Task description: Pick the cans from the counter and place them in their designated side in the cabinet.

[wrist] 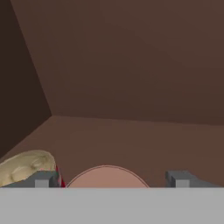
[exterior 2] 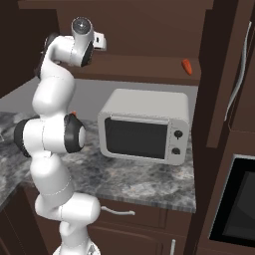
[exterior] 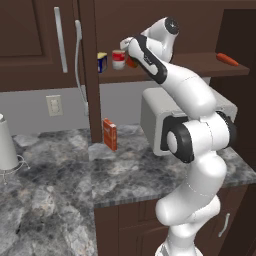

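Up at the top centre of the left base view, the white arm's two-finger gripper [wrist: 111,180] is reaching onto the shelf board of the dark brown wooden wall cabinet [exterior: 200,62], and the hand view shows its dark tips spread wide with the round top of the plain orange-red can [wrist: 107,176] between them, neither tip visibly touching it. The red can with the cream-white band [exterior: 118,59] stands just left of it on the shelf, beside a blue-and-yellow container [exterior: 102,62]. Lower down, the grey marbled stone counter [exterior: 60,185] carries a flat orange-red box [exterior: 110,134] and a white microwave [exterior 2: 144,127].
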Controlling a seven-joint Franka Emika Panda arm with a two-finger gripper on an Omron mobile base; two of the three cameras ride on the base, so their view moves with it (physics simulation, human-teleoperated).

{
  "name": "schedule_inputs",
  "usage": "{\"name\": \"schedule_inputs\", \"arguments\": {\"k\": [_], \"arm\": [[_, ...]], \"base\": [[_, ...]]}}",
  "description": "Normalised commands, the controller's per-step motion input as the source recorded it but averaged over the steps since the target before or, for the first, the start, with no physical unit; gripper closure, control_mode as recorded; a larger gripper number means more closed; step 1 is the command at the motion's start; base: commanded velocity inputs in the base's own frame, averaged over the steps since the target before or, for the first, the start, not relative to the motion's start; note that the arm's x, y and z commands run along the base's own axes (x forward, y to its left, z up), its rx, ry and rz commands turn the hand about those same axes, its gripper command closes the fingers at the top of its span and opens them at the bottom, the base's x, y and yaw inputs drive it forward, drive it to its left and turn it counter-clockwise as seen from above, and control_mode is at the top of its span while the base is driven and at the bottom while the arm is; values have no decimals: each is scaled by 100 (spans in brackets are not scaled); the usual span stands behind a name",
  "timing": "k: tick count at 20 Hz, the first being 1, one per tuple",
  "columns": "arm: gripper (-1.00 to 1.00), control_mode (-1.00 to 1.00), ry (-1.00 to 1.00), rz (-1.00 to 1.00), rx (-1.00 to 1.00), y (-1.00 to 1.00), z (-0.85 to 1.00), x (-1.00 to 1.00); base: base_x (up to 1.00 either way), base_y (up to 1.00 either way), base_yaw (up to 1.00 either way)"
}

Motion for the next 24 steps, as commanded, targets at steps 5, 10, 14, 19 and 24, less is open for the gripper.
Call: {"name": "schedule_inputs", "arguments": {"k": [5,10,14,19,24], "arm": [[-100,-100,-12,3,0,0,0,4],[-100,-100,-17,5,0,-7,0,-2],[-100,-100,-20,6,0,-10,3,-18],[-100,-100,-21,7,0,-9,10,-28],[-100,-100,-7,5,0,-2,15,-40]], "base": [[0,0,0],[0,0,0],[0,0,0],[0,0,0],[0,0,0]]}}
